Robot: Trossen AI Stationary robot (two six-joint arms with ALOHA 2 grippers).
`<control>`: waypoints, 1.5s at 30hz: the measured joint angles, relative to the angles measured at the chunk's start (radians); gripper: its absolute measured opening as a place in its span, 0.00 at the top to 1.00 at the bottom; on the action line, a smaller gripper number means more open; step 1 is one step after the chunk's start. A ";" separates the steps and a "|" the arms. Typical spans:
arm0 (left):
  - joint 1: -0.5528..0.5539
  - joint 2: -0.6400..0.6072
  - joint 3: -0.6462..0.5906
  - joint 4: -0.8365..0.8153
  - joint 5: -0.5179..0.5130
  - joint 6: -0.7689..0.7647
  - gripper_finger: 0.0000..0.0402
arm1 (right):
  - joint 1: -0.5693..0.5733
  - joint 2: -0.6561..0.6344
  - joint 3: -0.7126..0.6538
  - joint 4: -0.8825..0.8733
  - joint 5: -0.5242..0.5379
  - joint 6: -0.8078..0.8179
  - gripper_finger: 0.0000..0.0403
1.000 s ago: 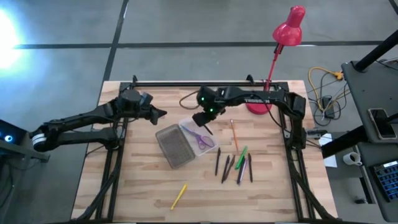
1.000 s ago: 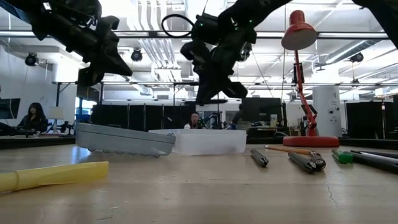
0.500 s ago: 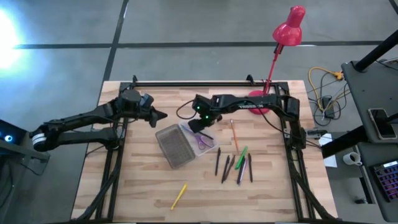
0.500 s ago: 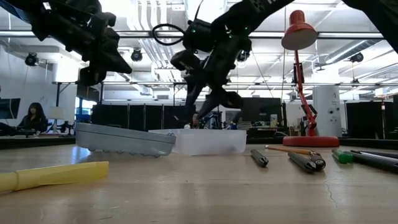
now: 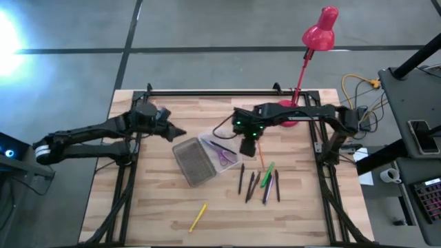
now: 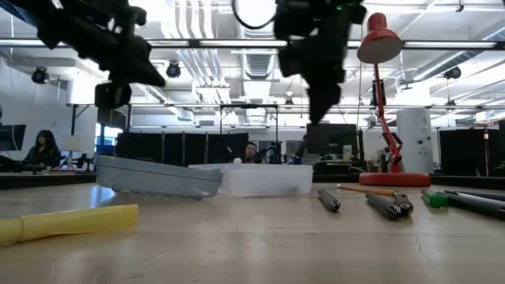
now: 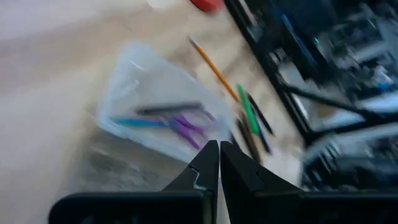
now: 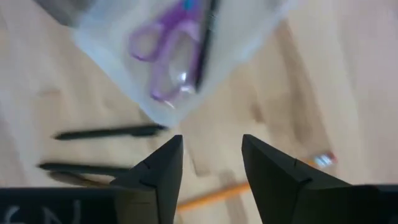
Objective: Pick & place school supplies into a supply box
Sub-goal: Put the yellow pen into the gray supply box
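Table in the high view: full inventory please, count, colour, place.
Pencil case: one, clear tray with a grey ribbed lid open beside it, middle of table.
Scissors: one, purple handles, inside the clear tray.
Dark pen: one, inside the tray next to the scissors.
Orange pencil: one, on the wood right of the tray.
Green pen: one, in the loose group right of the tray.
Dark pens: several, same loose group; exact count hard to tell.
Yellow pen: one, alone near the front edge.
Desk lamp: one, red, back right corner.
Table: one, light wood.
Left tool: shut, above the table left of the case.
Right tool: open, above the table between tray and orange pencil.
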 joint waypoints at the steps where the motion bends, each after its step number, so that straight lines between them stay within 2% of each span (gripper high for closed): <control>1: -0.049 -0.001 0.002 -0.001 -0.023 -0.013 1.00 | -0.003 -0.020 -0.030 0.005 0.024 0.010 0.63; 4: -0.248 -0.002 0.017 -0.002 -0.206 -0.030 1.00 | -0.009 -0.082 -0.127 0.022 0.071 0.040 0.64; 7: -0.455 0.007 0.042 0.002 -0.398 -0.059 1.00 | -0.007 -0.135 -0.217 0.050 0.072 0.073 0.66; 9: -0.569 0.019 0.053 0.002 -0.487 -0.112 1.00 | -0.003 -0.163 -0.270 0.066 0.064 0.084 0.67; 15: -0.791 0.103 0.070 -0.002 -0.600 -0.320 0.99 | 0.019 -0.220 -0.380 0.085 0.044 0.065 0.67; 18: -0.853 0.221 0.114 -0.032 -0.665 -0.384 0.99 | 0.018 -0.237 -0.410 0.084 0.041 0.090 0.66; 20: -0.896 0.323 0.194 -0.129 -0.725 -0.411 1.00 | 0.017 -0.244 -0.420 0.084 0.042 0.113 0.66; 25: -0.972 0.617 0.525 -0.559 -0.741 -0.534 1.00 | 0.028 -0.272 -0.437 0.084 0.041 0.098 0.65; 29: -1.020 0.798 0.721 -0.759 -0.712 -0.750 1.00 | 0.027 -0.288 -0.450 0.104 0.044 0.088 0.66; 32: -1.051 0.877 0.779 -0.744 -0.667 -0.872 1.00 | 0.028 -0.295 -0.460 0.138 0.044 0.086 0.67; 36: -1.076 0.948 0.815 -0.745 -0.603 -0.954 0.97 | 0.028 -0.297 -0.460 0.146 0.044 0.091 0.67; 42: -1.102 0.965 0.809 -0.665 -0.574 -0.953 0.78 | 0.028 -0.297 -0.459 0.132 0.040 0.162 0.67; 45: -1.128 0.965 0.793 -0.613 -0.513 -0.960 0.68 | 0.028 -0.297 -0.458 0.077 0.037 0.175 0.68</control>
